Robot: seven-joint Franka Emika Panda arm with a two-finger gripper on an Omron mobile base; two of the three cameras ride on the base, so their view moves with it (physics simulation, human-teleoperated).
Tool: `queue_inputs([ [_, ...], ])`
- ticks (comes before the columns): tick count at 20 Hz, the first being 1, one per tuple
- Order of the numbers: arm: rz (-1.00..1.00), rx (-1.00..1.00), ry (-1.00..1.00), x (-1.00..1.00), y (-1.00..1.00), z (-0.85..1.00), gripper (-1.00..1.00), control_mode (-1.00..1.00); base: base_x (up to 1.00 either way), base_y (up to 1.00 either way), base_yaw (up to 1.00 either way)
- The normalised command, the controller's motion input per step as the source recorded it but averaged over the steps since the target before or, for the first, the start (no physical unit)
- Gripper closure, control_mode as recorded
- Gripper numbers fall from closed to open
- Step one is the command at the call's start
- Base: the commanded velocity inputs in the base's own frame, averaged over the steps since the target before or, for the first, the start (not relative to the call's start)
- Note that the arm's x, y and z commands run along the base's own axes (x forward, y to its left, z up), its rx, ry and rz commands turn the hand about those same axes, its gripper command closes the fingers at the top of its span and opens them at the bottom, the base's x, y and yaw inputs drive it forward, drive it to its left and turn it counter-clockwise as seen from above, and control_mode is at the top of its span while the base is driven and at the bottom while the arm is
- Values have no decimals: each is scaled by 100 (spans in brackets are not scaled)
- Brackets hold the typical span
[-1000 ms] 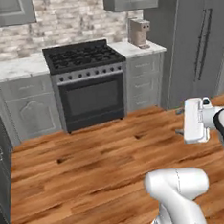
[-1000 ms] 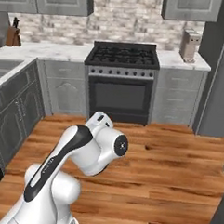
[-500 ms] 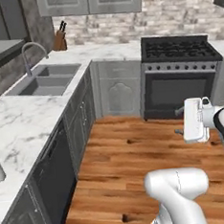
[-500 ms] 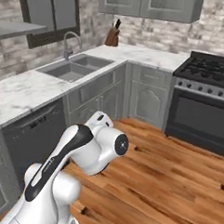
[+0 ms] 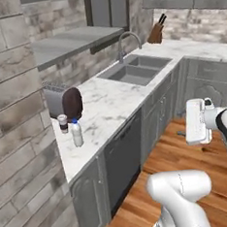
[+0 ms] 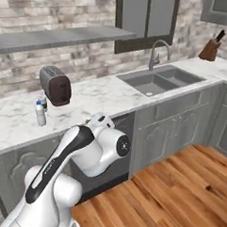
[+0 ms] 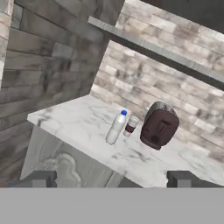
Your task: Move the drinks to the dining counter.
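The water bottle (image 5: 76, 133) and the dark cup (image 5: 63, 123) stand close together on the marble surface (image 5: 114, 98), just in front of the toaster (image 5: 64, 101), well left of the sink (image 5: 135, 69). The fingers (image 7: 114, 178) are spread wide, holding nothing. Best approach squarely, take the nearer bottle around its middle, clear of the cup. No writing is legible.

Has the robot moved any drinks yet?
No drinks look moved. The water bottle and cup stand on the worktop by the toaster. The tool is open and empty. Picking up and carrying remain.
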Motion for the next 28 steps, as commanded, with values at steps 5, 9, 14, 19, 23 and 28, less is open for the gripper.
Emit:
queue_inputs([
  [5, 0, 0, 0, 0, 0, 0, -100, 100, 42, 29, 71],
  [9, 0, 0, 0, 0, 0, 0, -100, 100, 48, 3, 59],
  [14, 0, 0, 0, 0, 0, 0, -100, 100, 38, -68, 19],
  [19, 0, 0, 0, 0, 0, 0, -100, 100, 38, -66, 14],
  [23, 0, 0, 0, 0, 0, 0, -100, 100, 37, -8, 17],
  [28, 0, 0, 0, 0, 0, 0, -100, 100, 21, 14, 32],
])
